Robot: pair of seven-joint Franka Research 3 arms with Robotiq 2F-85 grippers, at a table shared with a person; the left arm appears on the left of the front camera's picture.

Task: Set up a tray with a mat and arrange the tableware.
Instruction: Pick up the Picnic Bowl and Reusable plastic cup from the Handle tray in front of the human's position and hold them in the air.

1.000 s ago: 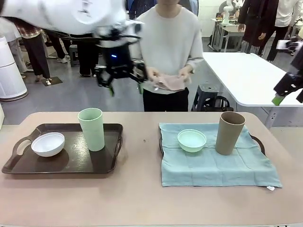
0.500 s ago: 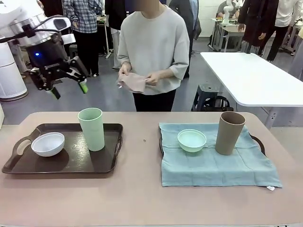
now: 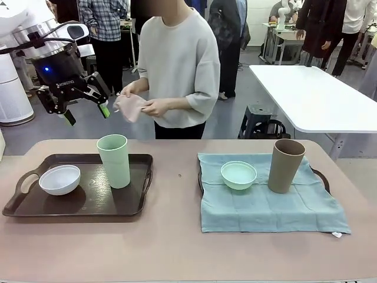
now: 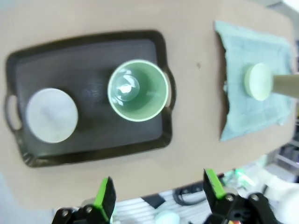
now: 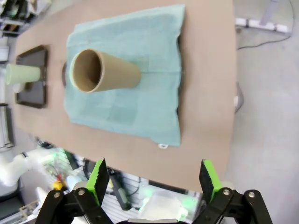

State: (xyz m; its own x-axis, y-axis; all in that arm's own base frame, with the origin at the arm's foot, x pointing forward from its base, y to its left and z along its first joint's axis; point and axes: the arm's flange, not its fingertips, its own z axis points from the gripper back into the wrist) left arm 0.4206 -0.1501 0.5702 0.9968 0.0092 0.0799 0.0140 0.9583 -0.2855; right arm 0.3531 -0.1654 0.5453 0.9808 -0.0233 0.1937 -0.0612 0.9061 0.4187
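Observation:
A dark brown tray [image 3: 135,203] on the left carries a white bowl [image 3: 59,179] and a pale green cup [image 3: 113,160]. On the right a teal mat [image 3: 271,212] covers a second tray [image 3: 322,178], with a mint green bowl [image 3: 238,174] and a taupe cup [image 3: 285,165] on it. My left gripper [image 3: 86,114] hangs open high above the left tray's near side. From above, the left gripper [image 4: 159,190] looks down on the pale green cup [image 4: 138,90] and white bowl [image 4: 51,115]. My right gripper [image 5: 153,179] is open high above the taupe cup [image 5: 103,71] and mat [image 5: 135,102].
A person stands at the far side holding a pinkish cloth [image 3: 131,107] in both hands. A strip of bare table [image 3: 177,177] separates the two trays. A white table [image 3: 306,94] stands behind on the right.
My left gripper swung from the middle to the far left, then held still. The person stepped left with the cloth. My right gripper left the front view's right edge.

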